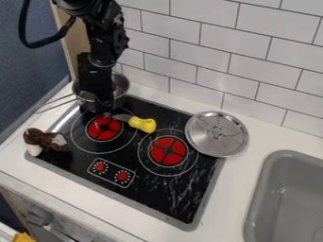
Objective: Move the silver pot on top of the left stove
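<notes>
The black gripper hangs down at the upper left of the cooktop, overlapping the silver pot and hiding much of its middle. Behind the cooktop's back left corner, the pot stands upright near the tiled wall, its wire-like handle pointing left. Just in front of gripper and pot is the left stove burner, a red disc inside a white ring. Whether the gripper touches the pot's wall cannot be made out.
A yellow-handled utensil lies behind and between the burners. The right burner has a silver lid at its back right. A brown plush toy sits at the cooktop's left edge. A grey sink is at right.
</notes>
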Tool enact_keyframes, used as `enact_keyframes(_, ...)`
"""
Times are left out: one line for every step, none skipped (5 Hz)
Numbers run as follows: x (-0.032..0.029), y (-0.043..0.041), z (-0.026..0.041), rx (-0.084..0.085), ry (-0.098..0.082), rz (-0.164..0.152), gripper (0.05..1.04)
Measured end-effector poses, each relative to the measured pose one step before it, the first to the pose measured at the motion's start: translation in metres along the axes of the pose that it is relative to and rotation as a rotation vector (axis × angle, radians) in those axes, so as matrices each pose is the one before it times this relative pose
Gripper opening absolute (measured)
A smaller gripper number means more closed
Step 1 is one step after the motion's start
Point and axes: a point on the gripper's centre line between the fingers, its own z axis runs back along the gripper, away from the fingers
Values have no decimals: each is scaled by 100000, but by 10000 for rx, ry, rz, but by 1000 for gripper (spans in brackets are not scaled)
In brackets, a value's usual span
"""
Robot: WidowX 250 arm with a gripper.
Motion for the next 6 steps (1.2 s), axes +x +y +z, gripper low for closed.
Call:
enact_keyframes(47, -143, -364, 376, -281, 324, 300)
enact_keyframes(-31, -36, 27, -6, 16, 91, 596)
enact_keyframes(-150, 123, -132, -8, 116, -262, 902)
enact_keyframes(88, 235, -336, -43, 199, -52, 1017)
enact_keyframes(290, -513, 662, -165, 374, 228, 1009)
enact_keyframes(361, -427, 295, 370, 361, 463, 1005)
